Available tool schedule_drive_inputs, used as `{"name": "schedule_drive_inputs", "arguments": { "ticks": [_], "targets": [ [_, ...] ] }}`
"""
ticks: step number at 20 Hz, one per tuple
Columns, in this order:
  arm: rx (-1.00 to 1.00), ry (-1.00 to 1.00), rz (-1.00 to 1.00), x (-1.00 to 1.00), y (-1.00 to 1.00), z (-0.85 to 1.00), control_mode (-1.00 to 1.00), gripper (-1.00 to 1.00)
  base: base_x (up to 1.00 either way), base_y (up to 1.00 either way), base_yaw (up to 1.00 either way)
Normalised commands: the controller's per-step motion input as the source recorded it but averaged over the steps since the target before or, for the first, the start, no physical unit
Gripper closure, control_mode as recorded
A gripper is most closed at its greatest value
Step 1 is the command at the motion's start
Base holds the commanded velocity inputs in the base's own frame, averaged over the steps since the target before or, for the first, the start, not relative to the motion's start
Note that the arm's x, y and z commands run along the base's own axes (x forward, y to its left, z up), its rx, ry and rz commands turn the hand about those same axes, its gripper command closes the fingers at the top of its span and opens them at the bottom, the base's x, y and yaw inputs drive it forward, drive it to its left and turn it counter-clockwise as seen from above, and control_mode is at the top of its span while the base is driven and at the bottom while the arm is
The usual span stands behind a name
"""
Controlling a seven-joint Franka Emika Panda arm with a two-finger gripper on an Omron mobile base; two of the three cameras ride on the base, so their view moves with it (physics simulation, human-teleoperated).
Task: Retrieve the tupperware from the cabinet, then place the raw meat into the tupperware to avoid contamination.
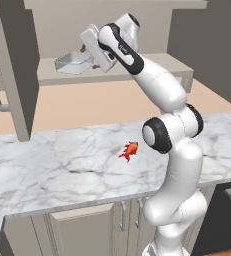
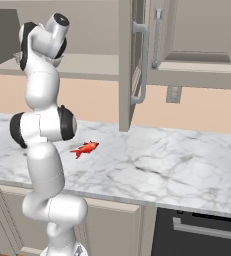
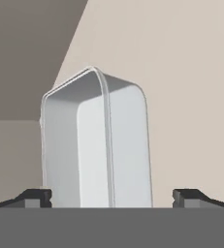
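The gripper (image 3: 111,197) is spread wide, its two dark fingertips (image 3: 36,196) standing apart at either side of the hand view, and it grasps nothing. The tupperware (image 3: 96,145) lies directly ahead of the gripper, between the lines of the two fingertips, its near end reaching down to their level; whether the tips touch its walls cannot be told. In the left base view the gripper (image 1: 85,48) is raised to shelf height, and the tupperware (image 1: 73,62) sits on the inner shelf (image 1: 152,67) of the cabinet (image 1: 14,65), just beside the hand. The cabinet door (image 2: 129,65) with its vertical bar handle (image 2: 143,62) stands open. Well below the gripper, the raw meat (image 1: 129,150) lies on the marble counter (image 1: 52,170), near the arm's lower joint and well apart from the tupperware.
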Motion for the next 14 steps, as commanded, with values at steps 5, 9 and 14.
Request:
{"name": "schedule_drive_inputs", "arguments": {
  "ticks": [5, 9, 14],
  "targets": [
    [-0.03, 0.03, 0.00, 0.13, 0.31, -0.32, -1.00, -1.00, 0.00, 0.00, 0.00],
    [0.01, 0.00, 0.00, 0.18, 0.30, -0.24, -1.00, -1.00, 0.00, 0.00, 0.00],
    [0.02, 0.00, 0.00, 0.26, 0.34, -0.27, -1.00, -1.00, 0.00, 0.00, 0.00]
  ]
}}
